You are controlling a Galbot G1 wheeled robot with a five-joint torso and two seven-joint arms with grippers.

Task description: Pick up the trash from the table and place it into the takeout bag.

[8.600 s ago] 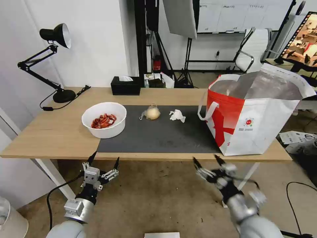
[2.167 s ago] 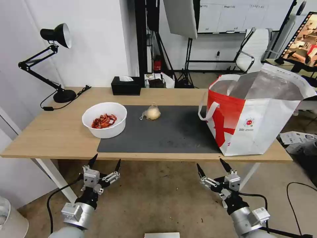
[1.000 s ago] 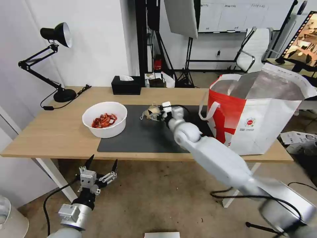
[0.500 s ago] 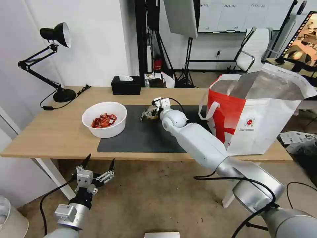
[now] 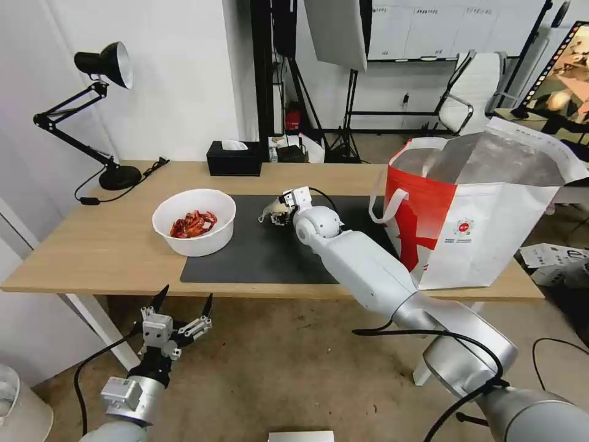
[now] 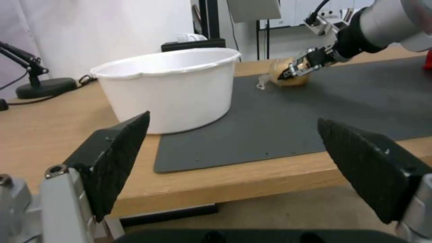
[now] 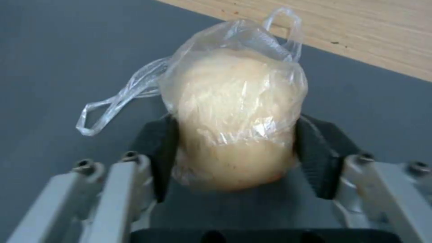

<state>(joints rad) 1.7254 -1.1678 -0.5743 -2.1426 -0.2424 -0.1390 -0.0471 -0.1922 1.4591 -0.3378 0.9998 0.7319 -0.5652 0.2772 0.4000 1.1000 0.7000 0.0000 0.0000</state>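
The right hand [image 7: 234, 148] is closed around the small knotted clear bag [image 7: 236, 111]. Its two dark pads [image 7: 160, 152] press against opposite sides of the yellowish lump inside, with the lump filling the gap between them. The bag's knotted loops trail free beyond the fingertips, one toward the wood edge and one over the dark grey mat [image 7: 58, 50]. Whether the bag rests on the mat or is lifted just clear of it cannot be determined.

In the head view, the right hand [image 5: 281, 207] is at the far middle of the mat [image 5: 270, 258], and the bag [image 5: 274, 209] is partly covered by the fingers. The right arm is stretched forward and leftward across the counter [image 5: 92, 245], its forearm passing low over the mat.

The white bowl of red scraps [image 5: 194, 221] stands to the left of the hand, straddling the mat's left edge. The takeout bag [image 5: 472, 215] stands upright and open at the right end of the counter, well apart from the held bag.

The left hand [image 5: 175, 313] is held level in front of the counter's front edge, a little above the top, with its fingers spread wide and nothing between them. Its wrist view looks across the counter at the bowl [image 6: 168, 87] and, farther off, the right hand [image 6: 299, 67] on the bag [image 6: 281, 72].
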